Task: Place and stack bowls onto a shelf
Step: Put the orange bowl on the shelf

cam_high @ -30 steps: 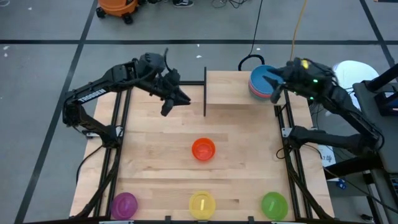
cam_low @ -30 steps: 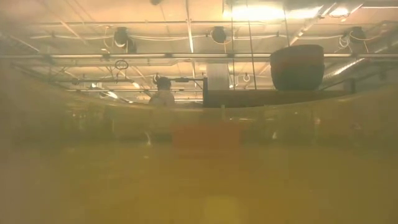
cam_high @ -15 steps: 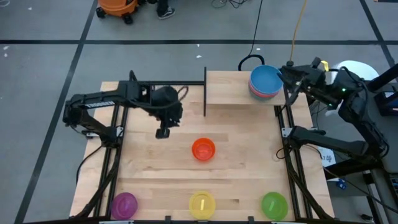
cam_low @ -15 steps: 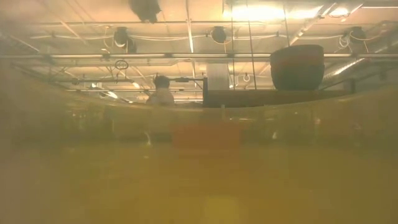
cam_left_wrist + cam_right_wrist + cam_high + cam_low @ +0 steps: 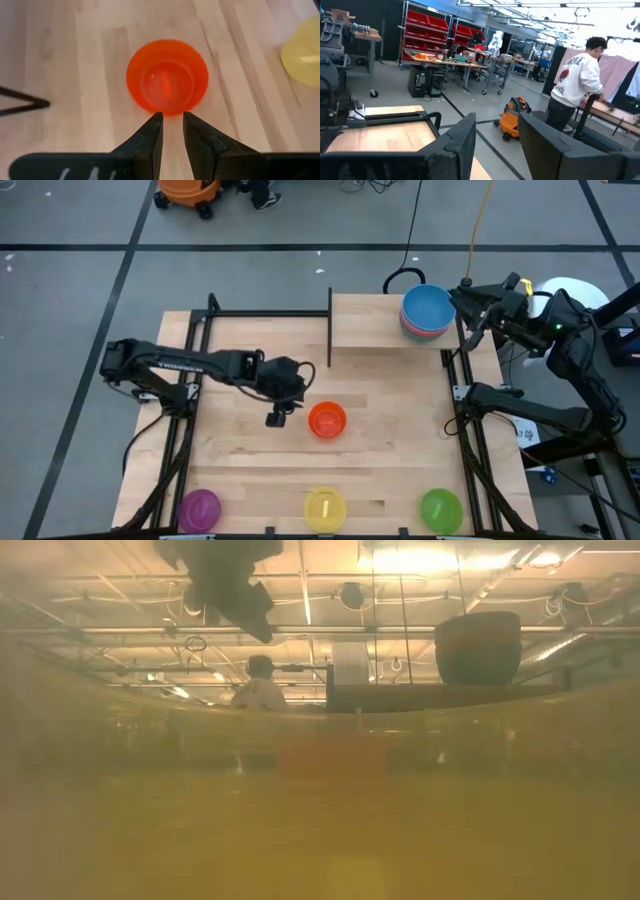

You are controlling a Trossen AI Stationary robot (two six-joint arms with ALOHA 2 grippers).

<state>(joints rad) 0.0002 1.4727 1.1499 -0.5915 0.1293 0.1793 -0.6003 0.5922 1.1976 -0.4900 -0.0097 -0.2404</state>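
Honestly the orange bowl [image 5: 327, 420] on the surface [image 5: 400, 450], well apart from the shelf [image 5: 385, 323], looks light, stiff and a bit slick, so the left end effector [image 5: 172, 127], fingers narrow just beside it, should pinch its rim.

Left arm stretched out low across table toward middle, wrist angled down. Left gripper [image 5: 278, 418] hovering off surface, fingers [image 5: 150, 137] nearly together, just narrow gap, nothing held. Right arm parked over at far right edge, elbow folded, right gripper [image 5: 476, 305] pointing out toward room, fingers [image 5: 457, 140] spread apart, empty.
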